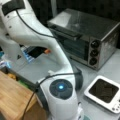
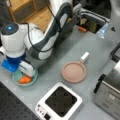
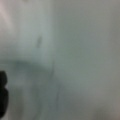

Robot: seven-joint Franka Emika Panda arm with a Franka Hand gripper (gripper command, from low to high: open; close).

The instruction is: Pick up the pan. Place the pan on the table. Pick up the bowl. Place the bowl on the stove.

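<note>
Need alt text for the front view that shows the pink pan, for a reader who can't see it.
The gripper is down at the teal bowl, which holds something orange, at a front view's left. The pink pan lies on the grey table at centre, and the stove below it is bare.

Toaster oven [image 1: 85,35] shiny metal. Board [image 1: 12,96] light wood. Arm [image 2: 42,40] smooth glossy plastic. Pan [image 2: 74,72] dull pink.

A steel toaster oven [image 1: 87,37] is seen at two o'clock, and a wooden board [image 1: 13,96] is set at eight o'clock.
</note>
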